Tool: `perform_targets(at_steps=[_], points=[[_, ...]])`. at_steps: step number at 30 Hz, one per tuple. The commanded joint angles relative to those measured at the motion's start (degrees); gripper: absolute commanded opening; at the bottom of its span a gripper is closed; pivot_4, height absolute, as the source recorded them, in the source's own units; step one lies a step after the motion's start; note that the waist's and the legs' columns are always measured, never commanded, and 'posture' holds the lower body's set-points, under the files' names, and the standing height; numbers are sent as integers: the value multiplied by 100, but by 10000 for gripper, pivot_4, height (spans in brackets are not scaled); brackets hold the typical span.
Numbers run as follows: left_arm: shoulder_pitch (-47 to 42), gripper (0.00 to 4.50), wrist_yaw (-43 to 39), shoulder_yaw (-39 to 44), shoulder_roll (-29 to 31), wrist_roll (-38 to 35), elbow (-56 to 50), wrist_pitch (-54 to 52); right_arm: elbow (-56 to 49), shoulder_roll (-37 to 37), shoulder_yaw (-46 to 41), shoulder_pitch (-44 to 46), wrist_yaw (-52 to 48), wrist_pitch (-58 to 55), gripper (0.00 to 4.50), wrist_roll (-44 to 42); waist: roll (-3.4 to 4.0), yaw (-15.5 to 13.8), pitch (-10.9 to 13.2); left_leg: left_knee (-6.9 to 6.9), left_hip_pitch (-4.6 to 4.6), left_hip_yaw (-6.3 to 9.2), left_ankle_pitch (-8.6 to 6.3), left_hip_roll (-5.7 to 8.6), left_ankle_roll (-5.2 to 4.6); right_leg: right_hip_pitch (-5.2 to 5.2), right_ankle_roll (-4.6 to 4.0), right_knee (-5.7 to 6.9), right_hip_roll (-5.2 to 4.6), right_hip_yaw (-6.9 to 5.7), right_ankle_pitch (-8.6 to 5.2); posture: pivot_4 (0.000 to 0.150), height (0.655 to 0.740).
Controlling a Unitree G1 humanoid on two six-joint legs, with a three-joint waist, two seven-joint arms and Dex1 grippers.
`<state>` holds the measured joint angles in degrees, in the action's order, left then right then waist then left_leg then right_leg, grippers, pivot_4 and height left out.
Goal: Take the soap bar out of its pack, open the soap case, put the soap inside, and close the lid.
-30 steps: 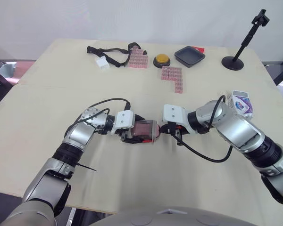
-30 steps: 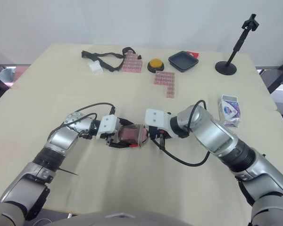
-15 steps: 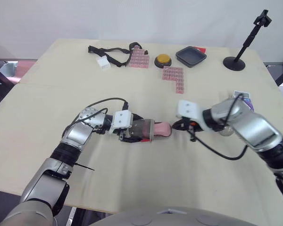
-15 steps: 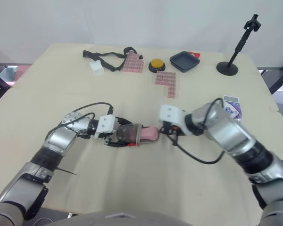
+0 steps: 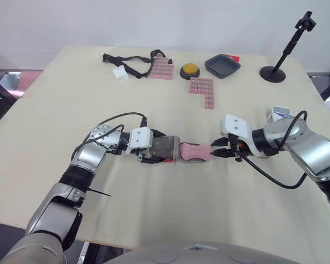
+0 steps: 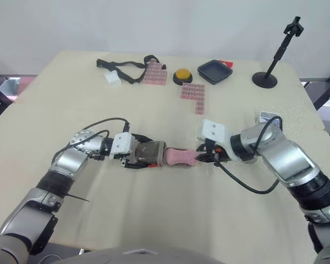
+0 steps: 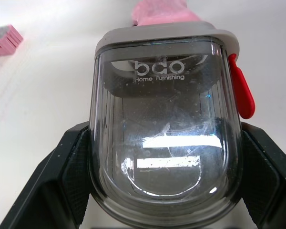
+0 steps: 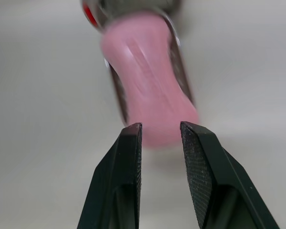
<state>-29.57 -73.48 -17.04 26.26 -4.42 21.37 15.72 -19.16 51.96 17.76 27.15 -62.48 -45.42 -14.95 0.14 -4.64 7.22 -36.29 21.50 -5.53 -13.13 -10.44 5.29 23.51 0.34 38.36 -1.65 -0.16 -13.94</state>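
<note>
left eye view has the case lying on its side on the table, low in the middle of it, clamped across its clear body by the left gripper, one black finger on each flank. left wrist view shows those fingers pressed against the clear dome, with a grey rim at the case's mouth and a red latch on one side of that rim. the soap, pink, sticks out of the case's mouth and lies on the case's opened half, in line with the clear body; how much of it is inside i cannot tell. the right gripper sits at the end of the soap farthest from the case and points back at the case. in the right wrist view its fingers stand a narrow gap apart, slightly open, with the rounded end of the soap just ahead of the tips and wider than the gap, so they are not around it. the pack, white, lies well apart from the case, beyond the right arm and partly hidden by it. far beyond the case, along the table's far side, sit a black strap, pink blocks, a yellow button, a black tray and a stand.
</note>
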Motion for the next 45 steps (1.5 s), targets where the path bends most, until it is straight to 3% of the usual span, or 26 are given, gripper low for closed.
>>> perform_targets(at_steps=[1, 5, 10, 22, 45], points=[[-147, 34795, -64, -68, 51, 79, -34, 163, 290, 255, -46, 65, -17, 259, 14033, 300, 0, 3, 0, 0, 0, 0, 0, 0, 0, 0, 0, 0, 1, 0, 0, 1500, 7287], [-150, 34795, -23, -113, 12, 110, -68, 138, 460, 311, -25, 59, -108, 389, 14033, 399, 0, 20, 0, 1, -1, 0, 0, -2, 0, 0, -1, 2, 2, 0, 0, 1500, 7287], [-129, 34795, 3, -147, 10, 106, -107, 93, 261, 101, 79, -49, -73, 321, 256, 362, 0, 14, 0, 0, -2, 0, 0, -3, -1, 0, -1, 4, 2, 0, -1, 1500, 7287], [-109, 34795, 62, -198, 13, 165, -151, 6, 144, -290, 822, -211, 60, 585, 256, 908, -3, 45, -6, -1, -11, -3, 2, -3, -4, -2, -11, 10, -1, 1, -4, 1500, 7287], [11, 34795, 138, -264, 9, 229, -350, -259, -52, -876, 1038, 336, -322, 241, 256, 1007, -2, 135, -5, 0, -10, -3, 6, -7, -8, 0, -17, 13, 2, 0, 2, 1500, 7287]])
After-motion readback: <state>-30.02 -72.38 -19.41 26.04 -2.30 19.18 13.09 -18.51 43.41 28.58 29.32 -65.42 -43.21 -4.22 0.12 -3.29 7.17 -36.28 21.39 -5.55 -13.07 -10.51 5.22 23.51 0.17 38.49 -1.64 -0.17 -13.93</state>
